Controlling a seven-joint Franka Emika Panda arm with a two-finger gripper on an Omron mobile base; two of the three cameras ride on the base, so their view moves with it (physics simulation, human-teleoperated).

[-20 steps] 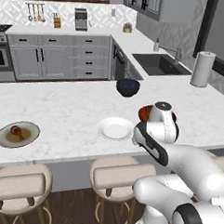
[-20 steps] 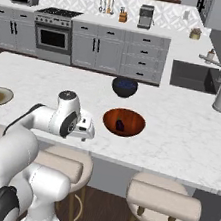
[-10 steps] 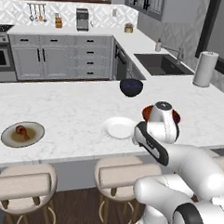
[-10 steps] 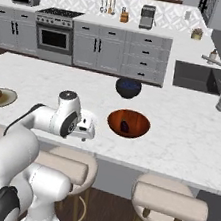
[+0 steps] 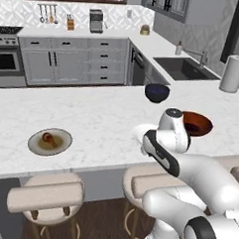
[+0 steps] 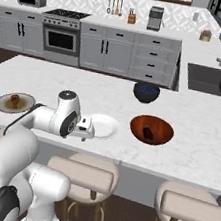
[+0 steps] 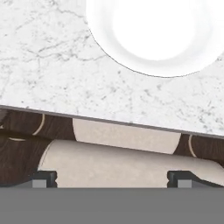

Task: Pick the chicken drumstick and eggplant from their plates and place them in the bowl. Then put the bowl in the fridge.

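The eggplant [image 6: 148,133] lies inside the red-brown bowl [image 6: 151,129] near the counter's [image 6: 205,132] front edge. The chicken drumstick [image 6: 14,100] sits on its grey-green plate [image 6: 14,102] toward the left end. The white plate [image 6: 105,126] lies between them, the claw [image 7: 111,178] spread open over the front edge beside it.

On the counter [image 6: 46,79], the eggplant [image 6: 147,133] lies in the bowl [image 6: 151,129]. An empty plate [image 6: 104,126] sits just left of it. The drumstick [image 6: 15,100] rests on its plate [image 6: 14,103] far left.

Arm folded low, elbow bent; gripper [image 7: 112,178] points downward; its jaws stand wide apart, holding nothing.
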